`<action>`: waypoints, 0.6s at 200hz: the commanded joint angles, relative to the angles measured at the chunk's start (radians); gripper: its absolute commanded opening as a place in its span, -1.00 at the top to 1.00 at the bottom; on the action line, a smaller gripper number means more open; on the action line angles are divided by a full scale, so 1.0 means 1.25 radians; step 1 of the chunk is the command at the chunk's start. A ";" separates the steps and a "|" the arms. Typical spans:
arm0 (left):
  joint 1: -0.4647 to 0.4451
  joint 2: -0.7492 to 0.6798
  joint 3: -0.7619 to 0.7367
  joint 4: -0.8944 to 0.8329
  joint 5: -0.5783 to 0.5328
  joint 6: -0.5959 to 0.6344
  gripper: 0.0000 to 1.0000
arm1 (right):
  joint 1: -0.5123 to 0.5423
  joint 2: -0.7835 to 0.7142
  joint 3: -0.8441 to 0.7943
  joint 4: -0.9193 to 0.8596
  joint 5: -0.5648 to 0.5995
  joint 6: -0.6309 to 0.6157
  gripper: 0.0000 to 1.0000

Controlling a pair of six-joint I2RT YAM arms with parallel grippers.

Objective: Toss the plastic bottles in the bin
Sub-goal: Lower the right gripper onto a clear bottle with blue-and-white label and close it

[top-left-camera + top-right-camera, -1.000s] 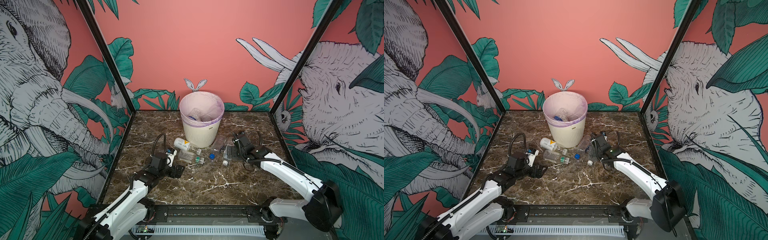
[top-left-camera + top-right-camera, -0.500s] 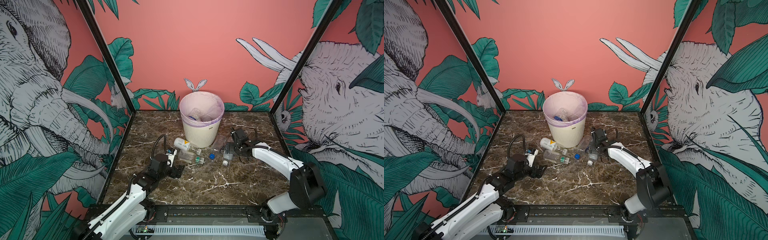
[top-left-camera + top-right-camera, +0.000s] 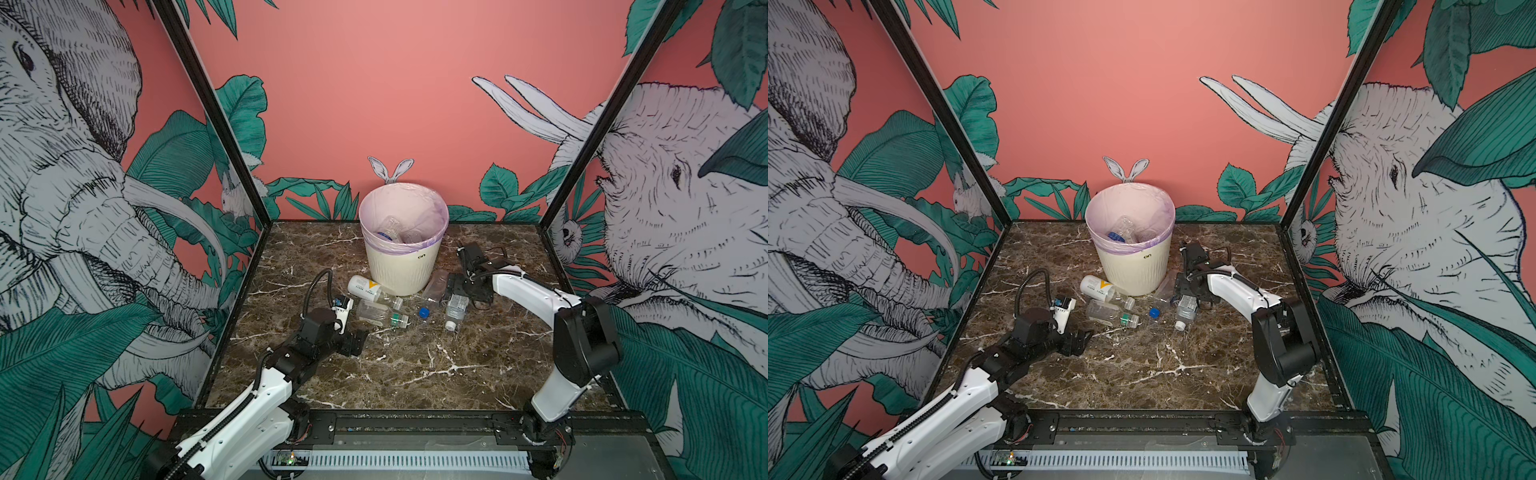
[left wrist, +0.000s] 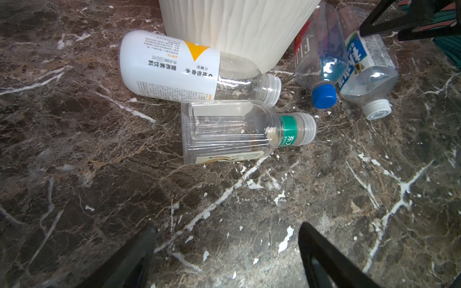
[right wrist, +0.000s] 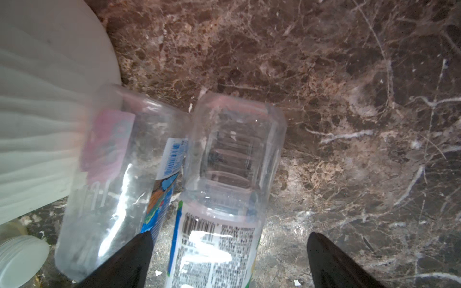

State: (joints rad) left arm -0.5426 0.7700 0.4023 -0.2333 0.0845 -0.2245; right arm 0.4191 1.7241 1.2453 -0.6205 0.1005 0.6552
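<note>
Thin clear plastic, judged light, springy and slick, is best pinched across the labelled middle of the white-capped bottle (image 3: 455,306) by the bin (image 3: 399,266) (other plastic bottles (image 3: 376,312) lie alongside), straddled by the spread right gripper (image 5: 229,239); the left gripper (image 4: 227,229) is held apart, empty.

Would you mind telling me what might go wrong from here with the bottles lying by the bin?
1. The right arm's open jaws straddle the white-capped bottle, yet one fingertip sits over the neighbouring blue-capped bottle; closing may pinch both or shove one away.
2. The green-banded bottle lies right beside the yellow-labelled bottle; a grasp there might send either rolling.
3. Smooth clear plastic could slip before reaching the bin.
</note>
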 commanded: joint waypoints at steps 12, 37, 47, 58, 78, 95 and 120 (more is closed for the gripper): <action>-0.005 -0.013 -0.016 0.003 -0.013 0.003 -0.81 | -0.009 0.039 0.038 -0.047 -0.032 0.015 -0.97; -0.005 -0.019 -0.017 0.003 -0.016 0.004 -0.81 | -0.012 0.070 0.046 -0.047 -0.065 0.018 -0.96; -0.005 -0.022 -0.017 0.003 -0.016 0.003 -0.81 | -0.011 0.078 0.047 -0.043 -0.075 0.021 -0.94; -0.005 -0.026 -0.019 0.003 -0.015 0.003 -0.81 | -0.011 0.086 0.046 -0.039 -0.080 0.023 -0.93; -0.005 -0.028 -0.020 0.004 -0.016 0.002 -0.81 | -0.013 0.100 0.046 -0.043 -0.077 0.026 -0.90; -0.005 -0.028 -0.021 0.003 -0.016 0.003 -0.82 | -0.016 0.110 0.042 -0.040 -0.075 0.028 -0.86; -0.005 -0.032 -0.022 0.004 -0.016 0.002 -0.82 | -0.024 0.125 0.040 -0.035 -0.084 0.025 -0.80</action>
State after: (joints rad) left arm -0.5430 0.7471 0.3893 -0.2333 0.0696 -0.2245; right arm 0.4011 1.8572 1.2881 -0.6491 0.0040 0.6739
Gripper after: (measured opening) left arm 0.907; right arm 0.914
